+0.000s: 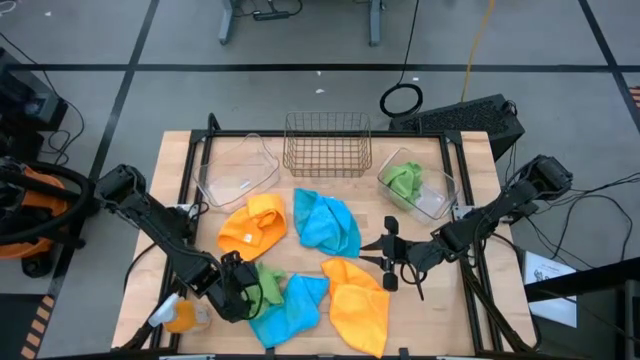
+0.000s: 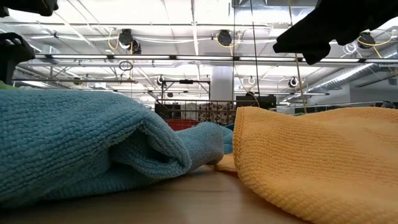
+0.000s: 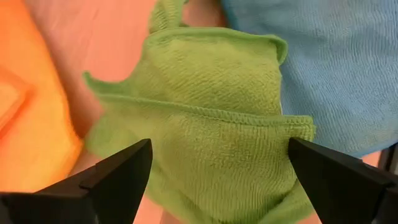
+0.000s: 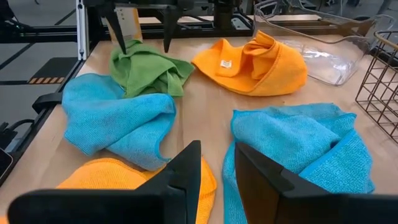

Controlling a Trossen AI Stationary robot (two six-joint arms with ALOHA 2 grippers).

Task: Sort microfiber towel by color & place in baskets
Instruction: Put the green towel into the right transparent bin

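Green towel (image 3: 205,124) sits between left gripper (image 1: 243,285) fingers, spread wide for grab. Right gripper (image 1: 392,252) waits nearby, probably almost closed, empty.

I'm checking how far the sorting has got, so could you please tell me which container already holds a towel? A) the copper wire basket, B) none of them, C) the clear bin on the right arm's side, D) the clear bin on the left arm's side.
C: a green towel lies in the clear bin on the right arm's side, while the copper wire basket and the other clear bin hold nothing.
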